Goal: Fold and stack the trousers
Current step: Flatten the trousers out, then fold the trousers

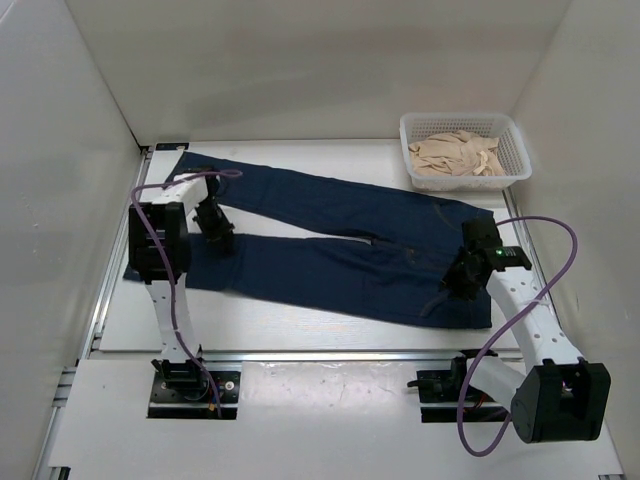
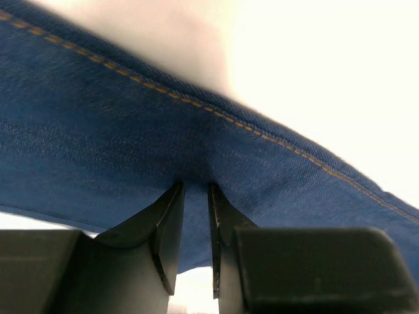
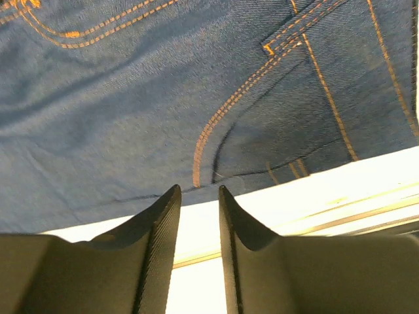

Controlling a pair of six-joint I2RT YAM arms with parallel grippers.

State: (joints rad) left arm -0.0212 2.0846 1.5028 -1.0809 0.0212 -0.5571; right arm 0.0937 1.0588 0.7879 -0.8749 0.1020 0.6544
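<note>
Trousers [image 1: 330,275] lie under the narrowed left gripper [image 2: 194,191]. Right gripper [image 3: 200,191] is narrowed at their edge, holding nothing.

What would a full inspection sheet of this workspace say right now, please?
Surface: white table, with the trousers lying on it.
Job's things: trousers spread flat, unfolded, legs to the left, waist to the right.
Clutter: white basket at back right, holding beige cloth.
Hands: left hand slightly open over a leg's denim; right hand slightly open at the waist edge, holding nothing.
Cables: left purple cable and right purple cable each loop off an arm.
Surroundings: white walls; nothing else seen.
</note>
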